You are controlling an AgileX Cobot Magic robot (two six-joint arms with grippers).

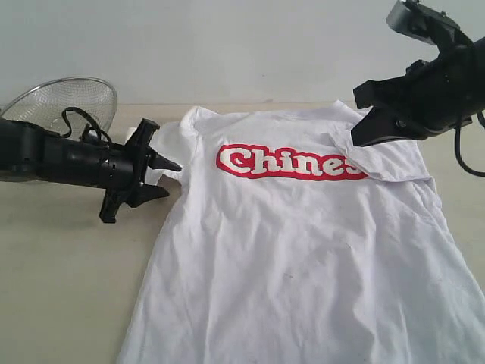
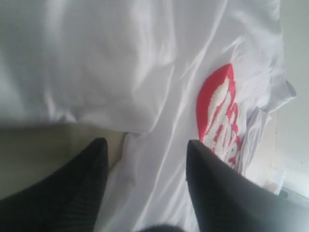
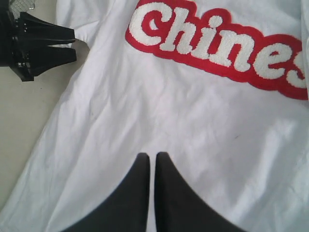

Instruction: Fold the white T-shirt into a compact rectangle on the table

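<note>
The white T-shirt lies face up on the table, its red lettered band across the chest. Its right sleeve is folded inward and covers the end of the lettering. My left gripper is open at the shirt's left sleeve, and white cloth lies between its fingers. My right gripper hovers high above the shirt's body. It is shut with nothing visibly in it, and only flat shirt shows below. The left gripper also appears in the right wrist view.
A wire-mesh metal bowl stands at the back left, behind the left arm. Bare tabletop stretches left of the shirt. The shirt's lower hem runs out of the exterior view at the front.
</note>
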